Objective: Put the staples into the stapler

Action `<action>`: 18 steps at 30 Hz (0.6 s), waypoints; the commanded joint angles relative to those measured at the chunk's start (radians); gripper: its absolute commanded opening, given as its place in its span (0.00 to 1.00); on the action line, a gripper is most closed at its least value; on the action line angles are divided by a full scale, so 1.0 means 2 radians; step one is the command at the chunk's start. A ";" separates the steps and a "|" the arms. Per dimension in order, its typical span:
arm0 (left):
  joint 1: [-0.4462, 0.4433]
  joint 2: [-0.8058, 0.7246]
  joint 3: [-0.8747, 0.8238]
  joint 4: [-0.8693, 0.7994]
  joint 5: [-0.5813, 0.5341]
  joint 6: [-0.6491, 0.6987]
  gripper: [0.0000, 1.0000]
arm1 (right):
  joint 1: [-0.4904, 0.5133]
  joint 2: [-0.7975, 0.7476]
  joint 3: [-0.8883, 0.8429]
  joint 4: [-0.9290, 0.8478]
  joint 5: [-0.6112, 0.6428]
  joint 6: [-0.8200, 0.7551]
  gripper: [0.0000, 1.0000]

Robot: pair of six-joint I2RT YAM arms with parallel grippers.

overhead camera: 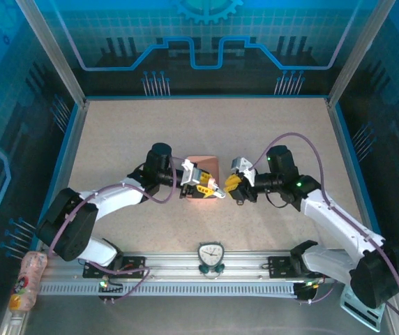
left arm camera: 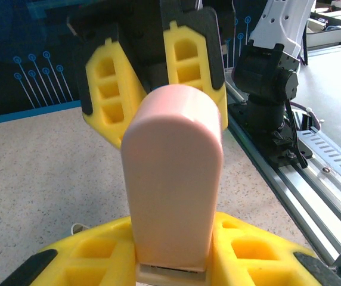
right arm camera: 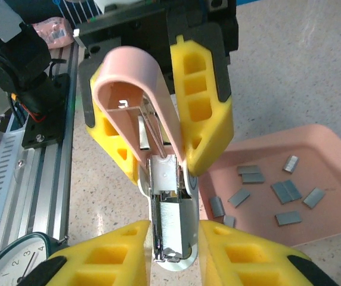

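Observation:
The stapler [right arm camera: 173, 196] hangs between both grippers over the pink tray [right arm camera: 331, 149]. Its pink lid [left arm camera: 173, 179] is swung open and stands up. My left gripper [left arm camera: 173, 265] is shut on the stapler at the hinge end, its yellow fingers [right arm camera: 203, 101] flanking the lid. My right gripper [right arm camera: 173, 256] is still part open at the white base near its front end. A ribbed grey strip of staples [right arm camera: 179, 223] lies in the open metal channel. Several loose staples [right arm camera: 287, 190] lie in the tray. From above, the left gripper [overhead camera: 208, 185] and right gripper [overhead camera: 233, 185] meet at the tray [overhead camera: 203, 165].
A round timer [overhead camera: 211, 255] sits on the aluminium rail [overhead camera: 206, 273] at the near edge, between the arm bases. A plastic bottle [overhead camera: 28, 279] lies at the lower left corner. Blue walls enclose the tan table [overhead camera: 116, 139] on three sides.

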 commanded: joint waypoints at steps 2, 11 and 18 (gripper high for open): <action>-0.004 -0.016 0.002 -0.003 0.016 0.021 0.28 | 0.010 0.016 0.008 -0.001 -0.011 0.007 0.27; -0.004 -0.017 0.003 -0.005 0.015 0.020 0.28 | 0.024 0.052 0.028 -0.006 -0.028 -0.009 0.26; -0.004 -0.016 0.004 -0.011 0.009 0.024 0.28 | 0.024 0.051 0.035 -0.024 -0.026 -0.022 0.16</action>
